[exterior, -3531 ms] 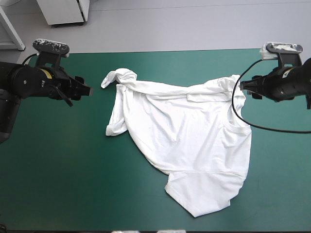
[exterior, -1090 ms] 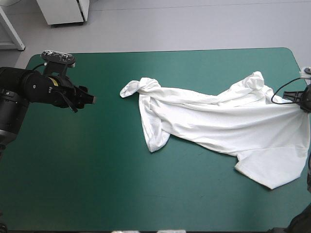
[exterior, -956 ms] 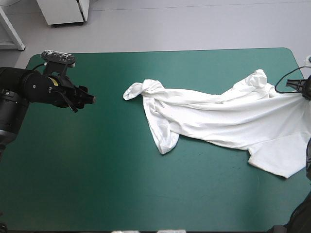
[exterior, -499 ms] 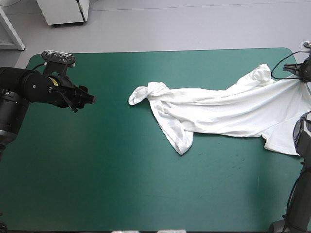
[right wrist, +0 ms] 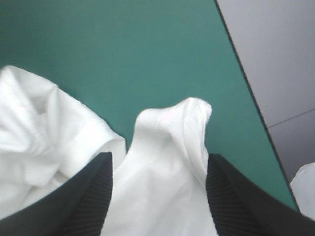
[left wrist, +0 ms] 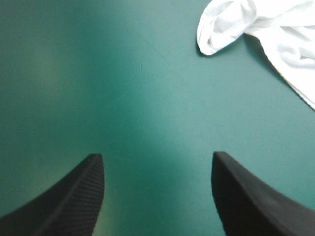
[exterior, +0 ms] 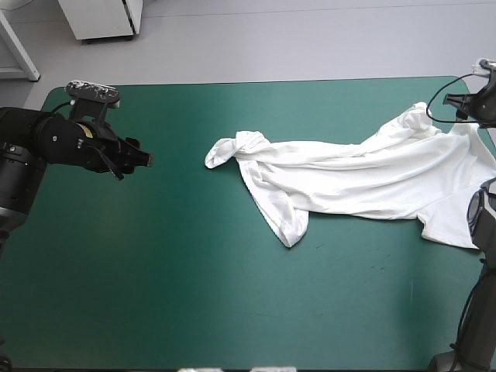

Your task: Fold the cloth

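The white T-shirt point(exterior: 364, 174) lies crumpled and stretched out across the right half of the teal-green table, its bunched sleeve end point(exterior: 232, 147) pointing toward the middle. My right gripper point(exterior: 463, 105) hovers at the far right corner over the shirt's right end. In the right wrist view its black fingers stand apart, open, with slack white cloth point(right wrist: 162, 172) lying between and under them. My left gripper point(exterior: 146, 159) is open over bare cover at the left. From the left wrist, the sleeve end point(left wrist: 226, 27) lies well ahead of the gripper point(left wrist: 157, 164).
The table's right edge point(right wrist: 251, 103) runs close beside the right gripper, with grey floor beyond it. Part of the shirt reaches that right edge point(exterior: 487, 155). A wide stretch of teal-green cover point(exterior: 194, 294) shows at the left and along the near side.
The right gripper dragged the shirt rightward and toward the far corner, stretching it out. Just before now the shirt stopped moving, its right end went slack and the gripper moved slightly farther. The left arm stayed still.
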